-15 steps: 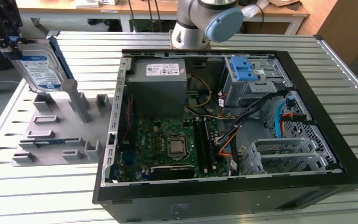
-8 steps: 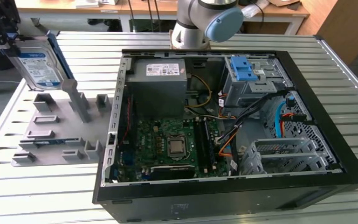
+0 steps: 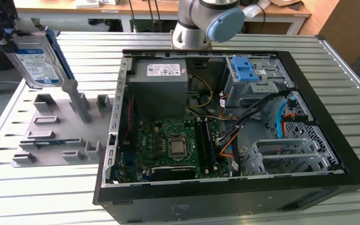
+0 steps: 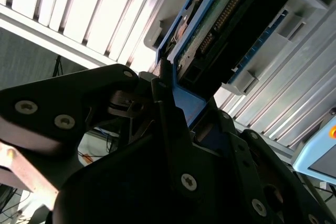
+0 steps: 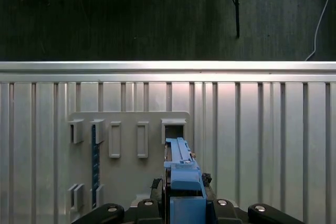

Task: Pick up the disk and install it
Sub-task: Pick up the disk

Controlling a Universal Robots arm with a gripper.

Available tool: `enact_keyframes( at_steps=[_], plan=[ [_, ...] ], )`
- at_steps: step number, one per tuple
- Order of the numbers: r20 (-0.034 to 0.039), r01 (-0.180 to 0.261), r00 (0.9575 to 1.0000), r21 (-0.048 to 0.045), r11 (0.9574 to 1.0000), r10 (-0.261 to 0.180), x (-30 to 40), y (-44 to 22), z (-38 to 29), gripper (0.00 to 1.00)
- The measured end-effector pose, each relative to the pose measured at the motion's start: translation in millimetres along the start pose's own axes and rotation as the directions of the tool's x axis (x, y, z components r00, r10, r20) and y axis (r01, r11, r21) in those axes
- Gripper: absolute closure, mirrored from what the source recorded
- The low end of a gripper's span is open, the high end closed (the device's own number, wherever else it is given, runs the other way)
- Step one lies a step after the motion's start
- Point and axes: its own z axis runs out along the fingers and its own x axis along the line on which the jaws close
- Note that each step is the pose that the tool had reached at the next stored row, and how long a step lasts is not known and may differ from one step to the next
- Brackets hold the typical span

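The disk [image 3: 36, 61], a silver drive with a blue-and-white label in a blue carrier bracket, hangs upright at the exterior view's upper left, above the grey slotted holder [image 3: 55, 126]. My gripper [image 3: 8, 35] is shut on its upper end. In the first wrist view the blue carrier edge of the disk [image 5: 181, 174] sticks out from between my gripper [image 5: 182, 203] fingers, over the holder [image 5: 126, 129]. The second wrist view shows the disk's connector end [image 4: 226, 24] clamped in my black gripper [image 4: 173, 98].
An open black computer case [image 3: 330, 140] lies on the slatted metal table [image 3: 42, 197], at the exterior view's right. Inside are a grey power-supply box [image 3: 161, 75], a motherboard [image 3: 174, 145] and a drive bay with a blue latch [image 3: 249, 70]. The arm's base [image 3: 202, 23] stands behind the case.
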Motion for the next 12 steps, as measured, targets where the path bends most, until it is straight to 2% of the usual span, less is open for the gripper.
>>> enact_keyframes(
  at_steps=[12],
  plan=[
    [0.0,0.0,1.0,0.0001,1.0,0.0,0.0,-0.1,-15.7,0.64]
  ],
)
